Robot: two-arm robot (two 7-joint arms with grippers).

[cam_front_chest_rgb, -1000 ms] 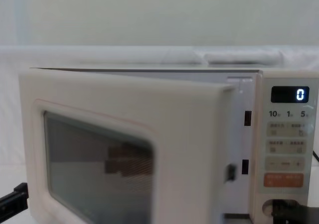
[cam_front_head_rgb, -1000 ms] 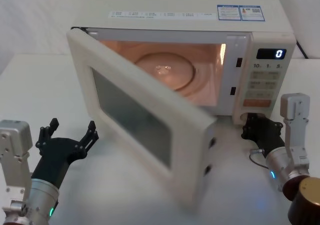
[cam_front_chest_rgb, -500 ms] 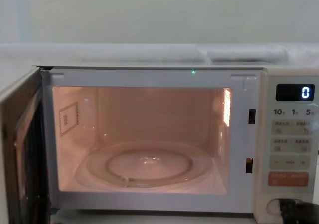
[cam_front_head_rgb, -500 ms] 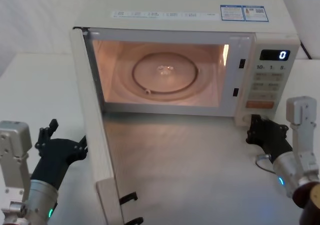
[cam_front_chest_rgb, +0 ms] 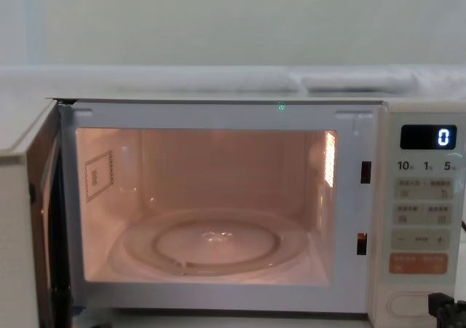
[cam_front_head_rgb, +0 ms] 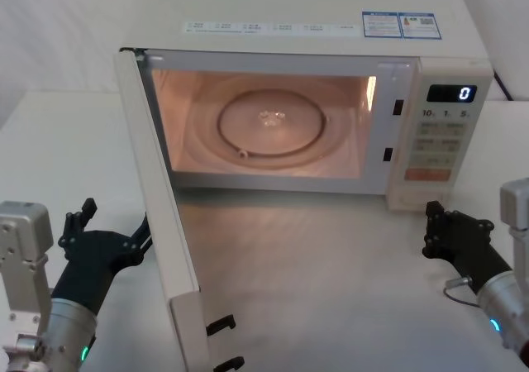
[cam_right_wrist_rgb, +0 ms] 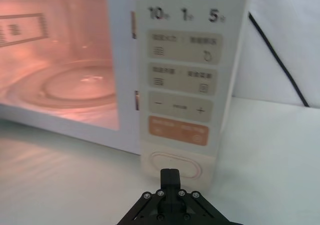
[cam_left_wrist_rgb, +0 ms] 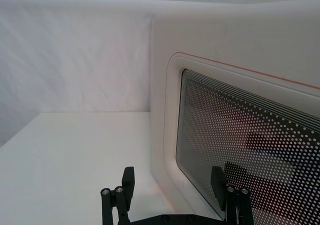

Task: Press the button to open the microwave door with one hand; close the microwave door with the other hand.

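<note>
Door (cam_front_head_rgb: 161,215) hangs fully open on its left hinge, swung toward you, cavity lit. You should find it stiff and light — it pivots freely, latch hooks at the free edge. Push flat on the outer panel beside the window (cam_left_wrist_rgb: 240,135); your left gripper (cam_front_head_rgb: 111,244) sits just outside it, fingers spread. Right gripper (cam_front_head_rgb: 450,231), fingers pressed together, sits just short of the button (cam_right_wrist_rgb: 176,166).

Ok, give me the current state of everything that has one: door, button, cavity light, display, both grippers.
microwave door: swung fully open, hinged on the left.
button: not pressed, nothing touching it.
cavity light: on, turntable lit.
display: on, reads 0.
right gripper: shut, off the button, in front of the keypad panel.
left gripper: open, beside the door's outer face.
</note>
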